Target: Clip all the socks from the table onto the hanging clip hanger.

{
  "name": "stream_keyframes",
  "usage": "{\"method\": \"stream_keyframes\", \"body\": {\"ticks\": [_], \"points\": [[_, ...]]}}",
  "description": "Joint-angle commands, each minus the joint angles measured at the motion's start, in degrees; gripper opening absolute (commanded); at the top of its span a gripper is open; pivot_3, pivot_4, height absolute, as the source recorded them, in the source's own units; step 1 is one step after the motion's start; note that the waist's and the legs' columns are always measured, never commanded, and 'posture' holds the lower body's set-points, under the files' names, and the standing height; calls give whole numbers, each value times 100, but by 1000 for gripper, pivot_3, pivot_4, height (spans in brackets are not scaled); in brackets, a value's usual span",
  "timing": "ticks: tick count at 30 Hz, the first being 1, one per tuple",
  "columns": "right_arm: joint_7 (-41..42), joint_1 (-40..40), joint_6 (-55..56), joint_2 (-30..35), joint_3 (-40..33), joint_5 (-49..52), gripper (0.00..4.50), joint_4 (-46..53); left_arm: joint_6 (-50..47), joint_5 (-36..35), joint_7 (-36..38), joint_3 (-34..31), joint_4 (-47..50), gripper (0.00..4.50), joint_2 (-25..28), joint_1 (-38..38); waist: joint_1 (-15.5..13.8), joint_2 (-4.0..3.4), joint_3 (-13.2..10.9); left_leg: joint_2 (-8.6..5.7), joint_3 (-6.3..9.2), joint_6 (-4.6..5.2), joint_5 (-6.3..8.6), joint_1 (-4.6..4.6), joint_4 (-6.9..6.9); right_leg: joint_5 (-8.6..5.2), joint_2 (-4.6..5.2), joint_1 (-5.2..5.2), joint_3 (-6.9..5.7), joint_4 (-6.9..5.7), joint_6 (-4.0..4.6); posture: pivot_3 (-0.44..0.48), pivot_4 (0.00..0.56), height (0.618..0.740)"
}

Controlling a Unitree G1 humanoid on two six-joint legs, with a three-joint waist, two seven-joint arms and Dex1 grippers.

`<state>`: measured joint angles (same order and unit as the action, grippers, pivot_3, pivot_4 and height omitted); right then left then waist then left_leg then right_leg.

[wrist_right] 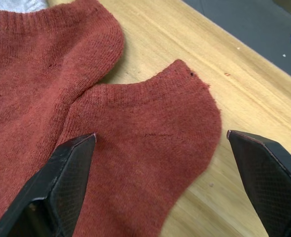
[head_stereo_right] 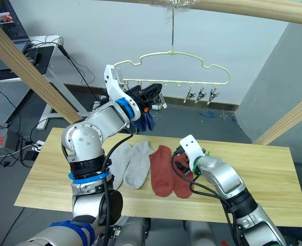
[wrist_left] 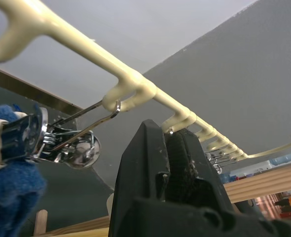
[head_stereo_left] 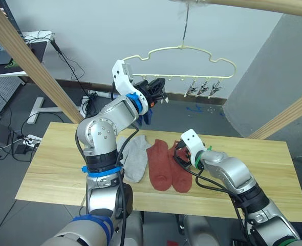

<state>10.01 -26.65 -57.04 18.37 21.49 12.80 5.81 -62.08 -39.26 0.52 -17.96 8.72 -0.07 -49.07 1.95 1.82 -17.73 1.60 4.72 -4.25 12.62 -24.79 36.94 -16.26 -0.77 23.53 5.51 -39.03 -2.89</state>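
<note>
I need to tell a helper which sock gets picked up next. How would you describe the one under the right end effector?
On the wooden table, find the row of socks. The rust red sock nearest the robot's right lies beneath the open right end effector. Unlike its red neighbour, it ends the row, with bare wood beyond it.

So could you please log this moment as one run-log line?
left gripper: shut, at clip hanger | right gripper: open over rust red sock | blue sock: clipped
</note>
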Motion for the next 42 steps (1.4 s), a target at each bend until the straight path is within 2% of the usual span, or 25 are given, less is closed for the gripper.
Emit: {"method": "stream_keyframes", "body": {"ticks": [1,15,18,19,29,39,42], "points": [[26,-96,255,-170,-91,-215,4488,-218,77,-192,0,95,365,21,8,-191,0,0,-3,0,0,0,0,0,0,0,0,0,0,0,0,-10,332,740],[158,-11,271,-446,-177,-626,4488,-369,90,-172,-20,110,353,21,33,-189,-1,-1,-7,0,1,0,1,0,-1,0,0,0,0,1,0,-4,332,740],[130,9,284,-476,-230,-693,3937,-348,86,-176,-28,112,364,21,35,-181,-1,-2,-7,0,0,0,1,0,-2,0,0,0,0,1,0,-4,333,740],[141,11,283,-489,-247,-709,3626,-350,87,-175,-31,115,366,21,36,-178,-1,-1,-7,0,0,0,1,0,-2,0,0,0,0,1,0,-2,333,740],[251,21,238,-550,-319,-836,50,-368,114,-177,-49,135,363,21,57,-160,-1,-3,-9,0,0,0,2,0,-3,0,0,0,0,2,0,1,334,740],[399,-75,-85,-635,-531,-655,50,-107,149,-171,-65,151,363,21,51,-136,-1,-6,-16,0,0,0,2,0,-4,0,0,0,0,3,-1,-3,333,740],[422,-145,-208,-659,-561,-667,1019,22,169,-161,-68,162,356,21,47,-135,-1,-6,-19,0,0,0,2,0,-4,0,0,0,0,3,0,-3,333,740]]}}
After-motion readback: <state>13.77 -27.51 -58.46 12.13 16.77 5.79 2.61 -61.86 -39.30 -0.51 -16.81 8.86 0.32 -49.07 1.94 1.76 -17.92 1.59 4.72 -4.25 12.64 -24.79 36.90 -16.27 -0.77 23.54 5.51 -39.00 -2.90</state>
